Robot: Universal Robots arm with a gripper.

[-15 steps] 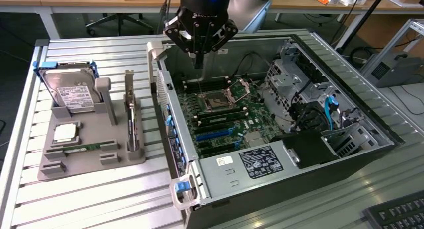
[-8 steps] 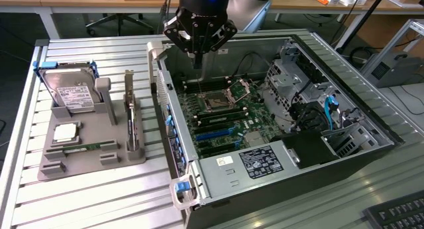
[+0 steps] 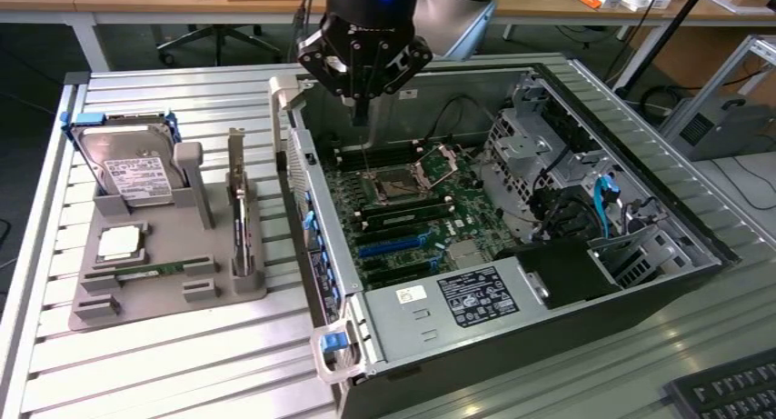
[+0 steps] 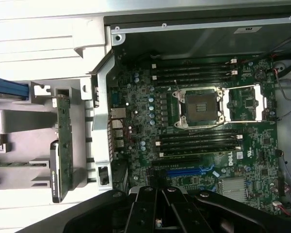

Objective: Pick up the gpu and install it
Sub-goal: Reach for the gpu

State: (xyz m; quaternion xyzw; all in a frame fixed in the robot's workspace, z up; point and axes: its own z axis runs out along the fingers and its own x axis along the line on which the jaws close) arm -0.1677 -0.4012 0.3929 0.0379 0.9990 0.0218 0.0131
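The gpu (image 3: 243, 221) stands on edge in a slot of the grey holder (image 3: 158, 303) at the exterior view's left, beside the open computer case. In the wrist view the gpu (image 4: 62, 155) is seen edge-on, a green board with a dark face and a metal bracket end. My gripper (image 3: 360, 114) hangs above the rear edge of the case, over the motherboard (image 3: 401, 228), apart from the gpu. Its fingers (image 4: 150, 208) sit close together, shut with nothing between them. A blue expansion slot (image 4: 189, 171) lies on the board just in front of the fingers.
A silver hard drive (image 3: 136, 178), a processor chip (image 3: 119, 244) and a green memory stick (image 3: 152, 272) sit in the same holder. The case (image 3: 510, 296) holds an open processor socket (image 4: 200, 107), drive cages and cables. A keyboard (image 3: 728, 392) lies at the exterior view's lower right.
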